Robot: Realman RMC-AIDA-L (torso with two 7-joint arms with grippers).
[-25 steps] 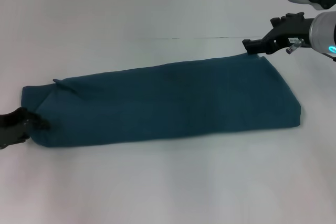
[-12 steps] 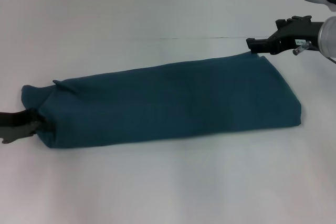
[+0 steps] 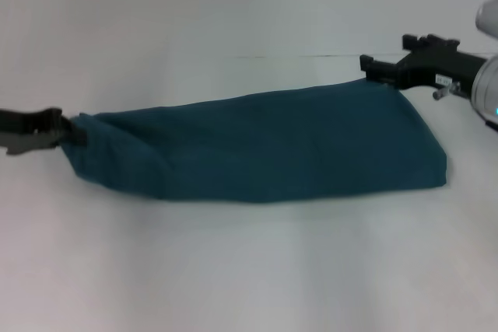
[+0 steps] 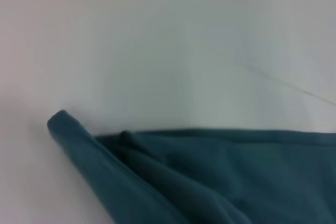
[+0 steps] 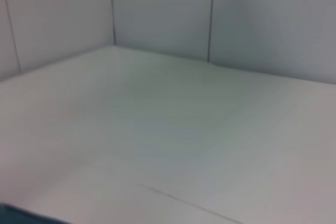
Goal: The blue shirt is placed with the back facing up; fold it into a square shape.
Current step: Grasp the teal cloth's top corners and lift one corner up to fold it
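Dark teal fabric, the blue shirt [image 3: 264,145], is seen as a long narrow band lying across the white surface [image 3: 249,270], already folded lengthwise. Its left end is raised off the surface, with the jaws of the left gripper [image 3: 76,133] clenched on it. The right gripper [image 3: 372,68] is held at the shirt's far right corner; whether its jaws are closed on the cloth cannot be told. The crosswise fold appears to be in hand: the lifted end would next need carrying over toward the right end, edges kept aligned.
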